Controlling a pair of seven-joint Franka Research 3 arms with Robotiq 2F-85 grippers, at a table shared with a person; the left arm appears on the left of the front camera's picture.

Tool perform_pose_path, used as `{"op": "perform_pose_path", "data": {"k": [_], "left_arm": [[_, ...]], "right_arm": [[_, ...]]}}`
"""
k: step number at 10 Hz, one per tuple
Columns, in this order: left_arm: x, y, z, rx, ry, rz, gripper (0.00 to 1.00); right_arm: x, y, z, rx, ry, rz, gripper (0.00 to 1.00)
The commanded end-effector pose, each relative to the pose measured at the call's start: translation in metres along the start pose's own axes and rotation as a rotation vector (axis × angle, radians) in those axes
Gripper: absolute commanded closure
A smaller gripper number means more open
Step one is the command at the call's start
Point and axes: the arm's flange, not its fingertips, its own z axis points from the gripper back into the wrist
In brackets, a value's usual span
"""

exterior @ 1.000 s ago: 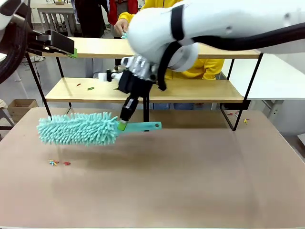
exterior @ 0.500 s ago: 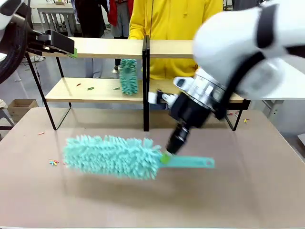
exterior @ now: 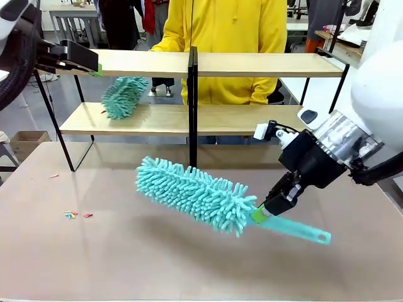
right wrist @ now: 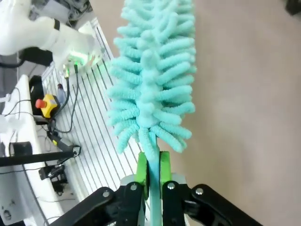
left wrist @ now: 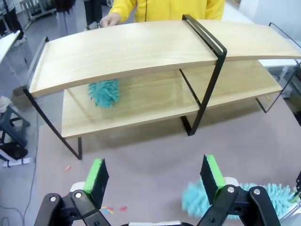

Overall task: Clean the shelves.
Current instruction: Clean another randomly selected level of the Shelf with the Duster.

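Observation:
The shelves [exterior: 252, 64] stand across the far side of the brown table [exterior: 157, 264], two pale boards in a black frame with a centre post [exterior: 192, 107]. My right gripper [exterior: 261, 214] is shut on the handle of a fluffy teal duster [exterior: 195, 195], held tilted well above the table right of centre. In the right wrist view the duster [right wrist: 153, 70] rises from the closed green pads [right wrist: 141, 172]. Behind the shelves, a person in a yellow hoodie [exterior: 227, 38] holds a second teal duster [exterior: 123, 95] on the lower board's left part. My left gripper [exterior: 88, 63] hovers open at the top board's left end, its fingers [left wrist: 96, 176] wide apart above the table.
Small coloured scraps [exterior: 75, 215] lie on the table's left side, with one red bit [exterior: 53, 175] farther back. A cardboard box [exterior: 28, 141] sits on the floor at left. A white table [exterior: 371, 100] stands behind the shelves at right.
My right arm has swung the duster from the table's left to right of centre and nearer the front. The person's duster has slid left along the lower board.

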Motion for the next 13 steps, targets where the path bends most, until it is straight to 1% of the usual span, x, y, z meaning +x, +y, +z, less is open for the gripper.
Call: {"op": "perform_pose_path", "data": {"k": [1,2,3,4,5,6,7,8,9,10,11,12,13], "left_arm": [[0.000,0.000,0.001,0.009,-0.002,0.002,0.00],[0.000,0.000,0.001,0.009,-0.002,0.002,0.00],[0.000,0.000,0.001,0.009,-0.002,0.002,0.00],[0.000,0.000,0.001,0.009,-0.002,0.002,0.00],[0.000,0.000,0.001,0.009,-0.002,0.002,0.00],[0.000,0.000,0.001,0.009,-0.002,0.002,0.00],[0.000,0.000,0.001,0.009,-0.002,0.002,0.00],[0.000,0.000,0.001,0.009,-0.002,0.002,0.00],[0.000,0.000,0.001,0.009,-0.002,0.002,0.00],[0.000,0.000,0.001,0.009,-0.002,0.002,0.00],[0.000,0.000,0.001,0.009,-0.002,0.002,0.00],[0.000,0.000,0.001,0.009,-0.002,0.002,0.00],[0.000,0.000,0.001,0.009,-0.002,0.002,0.00]], "right_arm": [[-0.007,0.006,-0.015,0.068,0.051,0.068,0.88],[0.000,0.000,0.000,0.000,0.000,0.000,0.88],[0.012,-0.016,-0.011,-0.009,0.099,-0.022,0.88],[0.004,-0.040,0.005,0.011,0.097,-0.077,0.88],[-0.017,-0.054,0.033,0.020,0.112,-0.136,0.88],[-0.042,-0.061,0.067,0.018,0.102,-0.218,0.88],[-0.062,-0.060,0.103,-0.008,-0.032,-0.277,0.88],[-0.086,-0.047,0.148,-0.007,-0.140,-0.235,0.88],[-0.101,-0.039,0.181,0.044,-0.207,-0.160,0.88],[-0.113,-0.032,0.209,0.088,-0.238,-0.115,0.88],[-0.122,-0.026,0.235,0.116,-0.339,-0.049,0.88],[-0.129,-0.027,0.258,0.066,-0.499,-0.052,0.88],[-0.133,-0.034,0.272,0.028,-0.601,-0.049,0.88]]}}
